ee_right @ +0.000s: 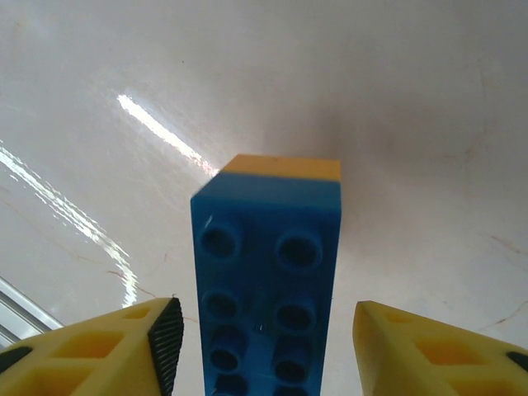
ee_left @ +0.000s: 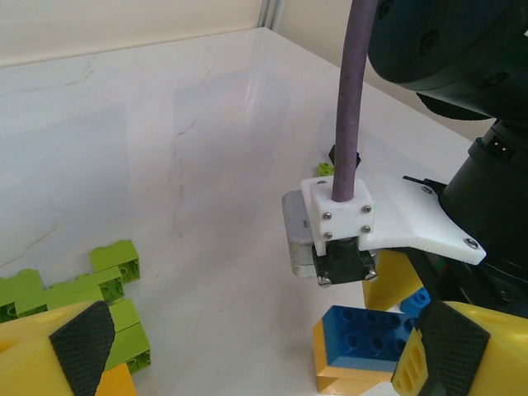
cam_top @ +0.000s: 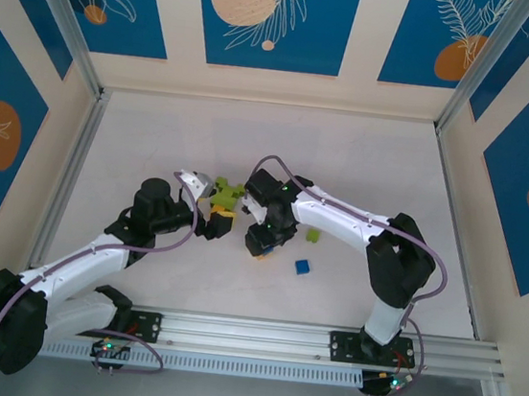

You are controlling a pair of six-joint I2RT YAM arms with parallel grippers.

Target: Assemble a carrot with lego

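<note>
Right claw (ee_right: 266,330) released: both fingers stand clear of the blue-on-orange stack (ee_right: 268,247) between them. Left claw (ee_left: 256,342), spread wide and empty, hovers just beside that stack. Progress judged early: this stack looks joined for the carrot, as do the lime green bricks (ee_left: 91,285) clustered left of it, with a loose blue brick (cam_top: 302,266) near its right. Both my arms reach forward, wrists bent inward toward the stack.

Robot lab cell: aluminium rail (cam_top: 324,342), patterned panels (cam_top: 268,15)
</note>
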